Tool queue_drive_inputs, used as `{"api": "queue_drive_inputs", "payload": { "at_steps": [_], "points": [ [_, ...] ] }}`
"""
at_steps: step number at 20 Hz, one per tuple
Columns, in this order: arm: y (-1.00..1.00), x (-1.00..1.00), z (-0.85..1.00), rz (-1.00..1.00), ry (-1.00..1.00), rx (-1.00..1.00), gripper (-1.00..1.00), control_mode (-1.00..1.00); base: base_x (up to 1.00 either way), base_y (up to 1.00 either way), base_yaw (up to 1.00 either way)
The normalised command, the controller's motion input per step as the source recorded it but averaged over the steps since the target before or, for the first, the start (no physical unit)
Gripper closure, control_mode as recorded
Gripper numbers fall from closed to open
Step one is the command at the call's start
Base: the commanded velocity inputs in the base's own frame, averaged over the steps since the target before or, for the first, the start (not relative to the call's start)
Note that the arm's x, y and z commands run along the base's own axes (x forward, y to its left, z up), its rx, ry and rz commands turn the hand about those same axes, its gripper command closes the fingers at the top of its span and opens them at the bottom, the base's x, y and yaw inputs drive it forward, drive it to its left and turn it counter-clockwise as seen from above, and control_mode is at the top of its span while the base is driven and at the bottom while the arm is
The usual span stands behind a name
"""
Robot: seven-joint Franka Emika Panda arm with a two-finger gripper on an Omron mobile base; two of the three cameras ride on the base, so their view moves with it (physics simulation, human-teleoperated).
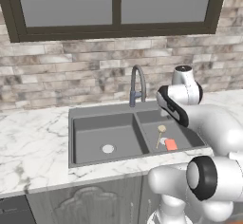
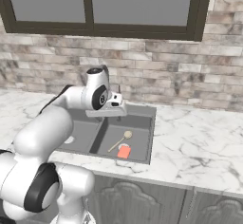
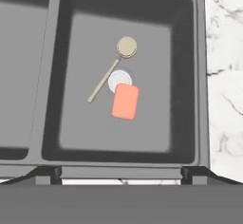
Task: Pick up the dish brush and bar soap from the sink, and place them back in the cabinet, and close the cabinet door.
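Observation:
The dish brush (image 3: 105, 79) lies slanted on the floor of the sink's (image 3: 200, 76) right basin, with its round pale head toward the back wall. The orange-red bar soap (image 3: 125, 101) lies flat right beside the handle and covers part of the silver drain (image 3: 118, 79). My gripper (image 3: 121, 174) hangs open above the basin's front edge, its fingertips spread wide with nothing between them. From the base I see the brush (image 1: 160, 135) (image 2: 120, 141) and soap (image 1: 171, 144) (image 2: 124, 152) in the same basin, with the hand (image 2: 109, 109) over the sink. The cabinet and its door are in view.
A grey gooseneck faucet (image 1: 137, 83) stands behind the sink's divider. The left basin (image 1: 107, 137) holds just its drain. Marble counter (image 2: 199, 142) runs on both sides, a brick wall and dark-framed window (image 1: 116, 9) lie behind, and carved base cabinets (image 2: 128, 199) sit below.

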Motion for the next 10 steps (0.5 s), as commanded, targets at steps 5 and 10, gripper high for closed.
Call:
{"api": "queue_drive_inputs", "payload": {
  "at_steps": [5,10],
  "points": [
    [-0.15,0.15,-0.35,0.00,0.00,0.00,-1.00,-1.00,0.00,0.00,0.00],
    [-0.12,0.17,-0.38,0.00,0.00,0.02,-1.00,-1.00,0.00,0.00,0.00]
  ]
}}
